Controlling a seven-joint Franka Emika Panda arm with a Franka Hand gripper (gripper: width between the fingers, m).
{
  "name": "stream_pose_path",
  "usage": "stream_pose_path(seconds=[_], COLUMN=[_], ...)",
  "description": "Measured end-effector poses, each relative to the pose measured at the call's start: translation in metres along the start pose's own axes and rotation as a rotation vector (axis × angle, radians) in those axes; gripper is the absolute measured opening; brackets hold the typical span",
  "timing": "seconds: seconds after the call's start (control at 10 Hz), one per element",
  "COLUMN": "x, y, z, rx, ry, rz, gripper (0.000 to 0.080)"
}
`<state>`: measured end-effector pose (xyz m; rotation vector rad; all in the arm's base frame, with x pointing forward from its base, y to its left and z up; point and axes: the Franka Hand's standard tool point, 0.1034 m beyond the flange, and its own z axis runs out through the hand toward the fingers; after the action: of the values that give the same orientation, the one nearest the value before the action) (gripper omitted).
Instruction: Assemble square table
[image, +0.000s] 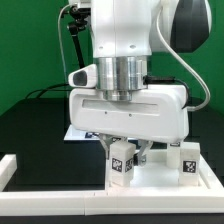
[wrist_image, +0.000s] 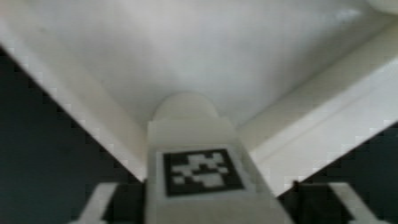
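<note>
So our pincer (image: 124, 152) is clamped on one leg (image: 122, 161), fingers either side of the tagged block, holding it upright right over the tabletop (image: 160, 178). From the wrist camera the leg (wrist_image: 199, 150) sits dead centre between the fingers (wrist_image: 98, 203), pointing at a corner of the tabletop (wrist_image: 214, 50). A second leg (image: 187, 163) already stands on the tabletop, further out toward the exterior view's right. We reckon these legs are light, stiff plastic, probably a bit slick, so gripping the flat sides near the top like this looks right. The tabletop lies flat just inside the white rail (image: 40, 185), on the black table (image: 35, 125).
</note>
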<state>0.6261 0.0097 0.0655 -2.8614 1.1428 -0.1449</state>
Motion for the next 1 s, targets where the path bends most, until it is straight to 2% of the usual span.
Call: stream_pose_path(seconds=[0.4,0.6,0.9,1.0], x=[0.0010,0.0015,0.0029,0.0037], y=[0.0014,0.0016,0.0026,0.0035], z=[0.0010,0.0013,0.0019,0.0020], rx=[-0.002,-0.008,0.018,0.016], ry=[0.001,-0.001,-0.044,-0.058], rz=[0.271,0.559,1.014,1.119], gripper=[0.0288,0.0288,0.0288,0.0288])
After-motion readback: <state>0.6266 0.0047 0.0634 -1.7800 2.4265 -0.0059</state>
